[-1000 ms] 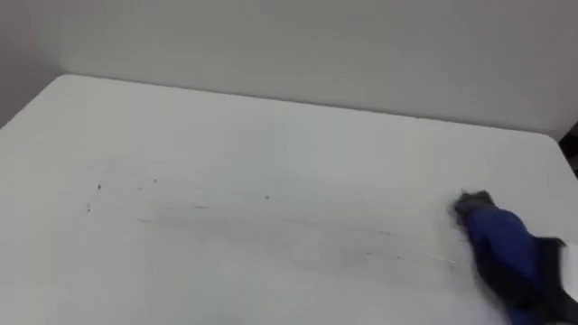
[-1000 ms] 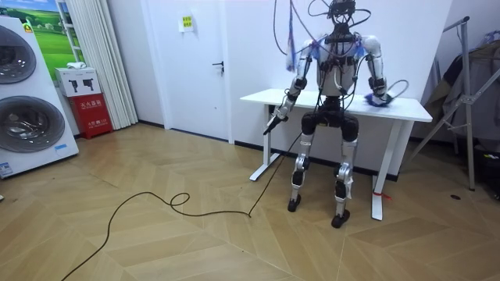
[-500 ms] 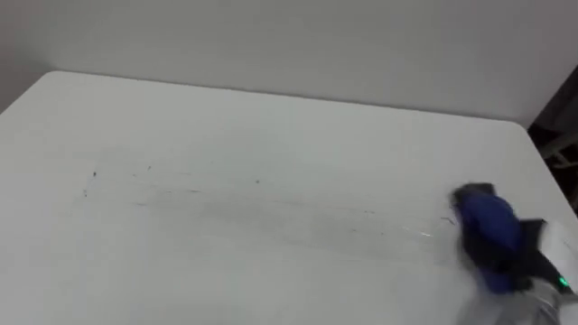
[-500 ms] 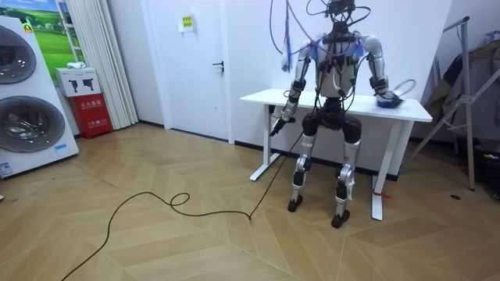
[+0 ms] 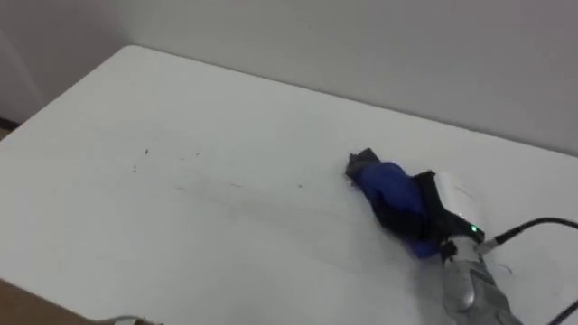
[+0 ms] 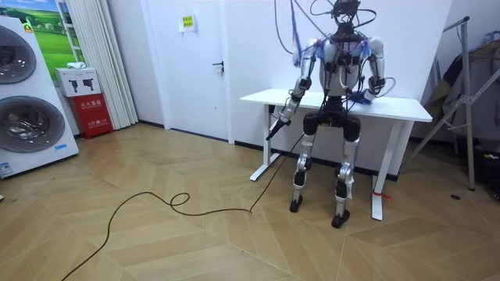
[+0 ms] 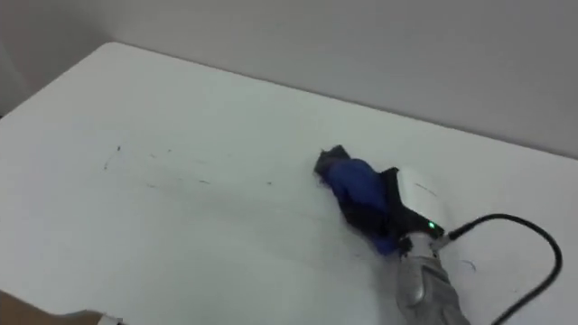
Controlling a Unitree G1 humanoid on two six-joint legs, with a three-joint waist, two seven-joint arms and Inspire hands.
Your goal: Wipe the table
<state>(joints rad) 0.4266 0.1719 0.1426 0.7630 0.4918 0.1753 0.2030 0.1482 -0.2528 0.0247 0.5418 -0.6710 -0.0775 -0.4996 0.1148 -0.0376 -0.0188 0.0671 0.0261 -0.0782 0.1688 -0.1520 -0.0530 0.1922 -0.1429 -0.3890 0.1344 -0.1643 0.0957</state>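
The right hand (image 5: 449, 195) rests on the desk (image 5: 226, 99), right of centre, w/ the blue cloth (image 5: 390, 188) bunched over its front. Fingers are in the cloth, shut on it. The cloth lies on the desk top, long axis running from the wrist at lower right toward upper left, dark tip leading. Faint dark specks and streaks (image 5: 135, 168) lie well apart from the cloth, to the robot's left, in a thin band approx. in line w/ that tip. Judgement: wipe in progress; next stroke calls for a leftward sweep along the band w/ downward pressure. The left hand (image 6: 276, 125) hangs below the desk edge, idle; fingers open. The right hand is the nearer. Risk: cloth may slip off during the sweep.
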